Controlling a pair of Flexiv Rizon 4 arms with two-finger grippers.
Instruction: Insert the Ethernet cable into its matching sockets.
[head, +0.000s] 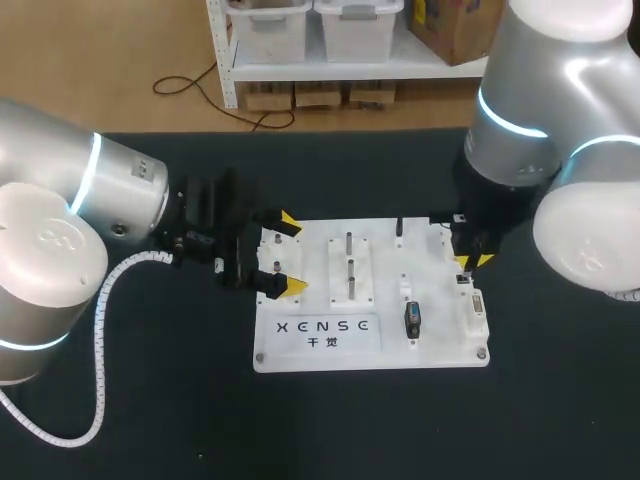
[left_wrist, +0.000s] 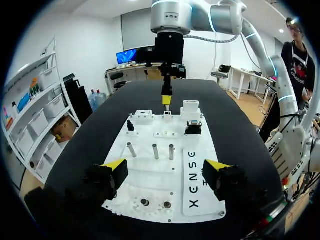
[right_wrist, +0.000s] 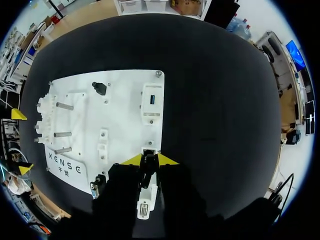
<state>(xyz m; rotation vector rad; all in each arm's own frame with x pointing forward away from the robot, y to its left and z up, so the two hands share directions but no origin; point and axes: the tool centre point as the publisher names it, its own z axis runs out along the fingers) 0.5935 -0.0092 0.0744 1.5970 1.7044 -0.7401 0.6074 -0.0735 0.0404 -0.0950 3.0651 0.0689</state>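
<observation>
Table (head: 400, 430): black top shows on every side of the white board (head: 440, 340), widest on the near side and to the right.

Left gripper (head: 292, 254): at the board's left edge. Fingers spread wide, one tip far and one near, with the board's left end and a white block with two short metal pegs in the gap. Holds nothing. I can't tell whether the tips touch the board.

Right gripper (head: 470, 262): comes down over the board's right edge. Fingers narrow, pinching a small dark plug (right_wrist: 148, 162) from both sides. No cable run can be made out behind it. The plug is low over the right edge strip, and I can't tell if it is seated.

Round the plug: a white block with a blue slot (right_wrist: 151, 100) just beyond it on the far side, and a second white socket block (head: 476, 308) just beside it on the near side, partly under the gripper body. Both sit along the same right edge, so the room there is tight.

Further left on the board:
- a dark connector (head: 412, 318), near-right of middle
- a black post (head: 399, 228) at the far edge
- upright pegs (head: 349, 243) in the middle
- a lettered label (head: 330, 335) near-left

All of these are well apart from both grippers.
</observation>
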